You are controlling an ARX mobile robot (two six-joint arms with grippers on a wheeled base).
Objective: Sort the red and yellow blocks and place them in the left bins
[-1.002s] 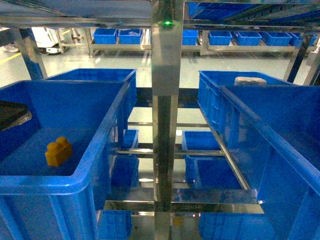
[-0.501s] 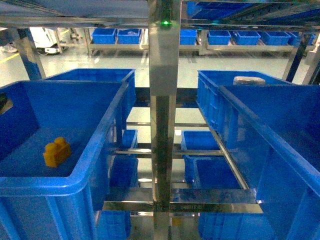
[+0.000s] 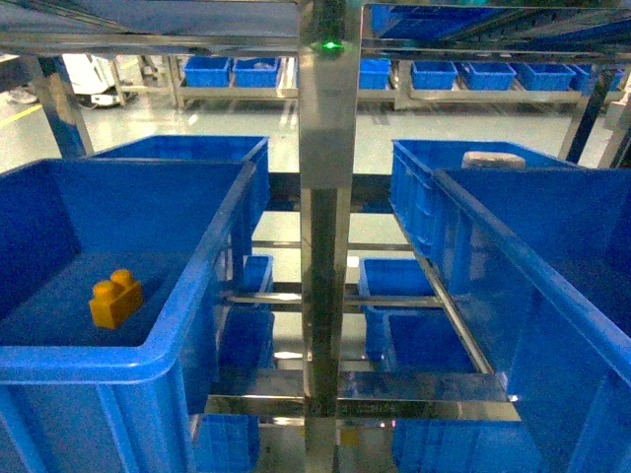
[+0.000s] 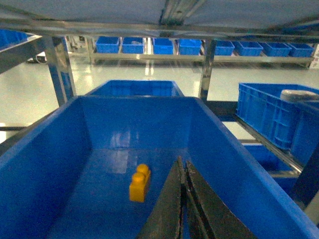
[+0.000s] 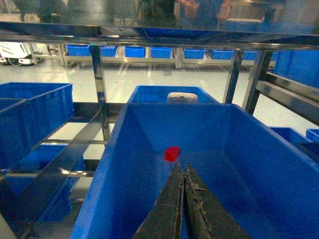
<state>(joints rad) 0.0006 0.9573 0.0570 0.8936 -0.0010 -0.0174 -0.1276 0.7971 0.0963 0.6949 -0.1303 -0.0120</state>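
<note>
The orange-yellow block point(image 3: 115, 299) lies on the floor of the near left bin point(image 3: 99, 360), studs up. In the left wrist view the same yellow block point(image 4: 140, 182) sits just left of my left gripper point(image 4: 182, 162), which is shut, holds nothing and hovers over the bin floor point(image 4: 109, 164). The small red block point(image 5: 172, 154) rests inside a blue tub point(image 5: 124, 164) on the right side, just beyond the tips of my right gripper point(image 5: 181, 168), shut and holding nothing. The head view shows neither gripper, and the red block is hidden there.
A second left bin point(image 3: 187, 148) stands behind the near one. A steel rack post point(image 3: 325, 197) rises in the middle. Right tubs point(image 3: 532, 246) line the other side, the far one holding a pale round object point(image 3: 493, 158). More blue tubs sit on lower shelves and across the aisle.
A dark part of my left gripper at the left edge of the head view has drawn back out of sight. The yellow block has stayed where it was.
</note>
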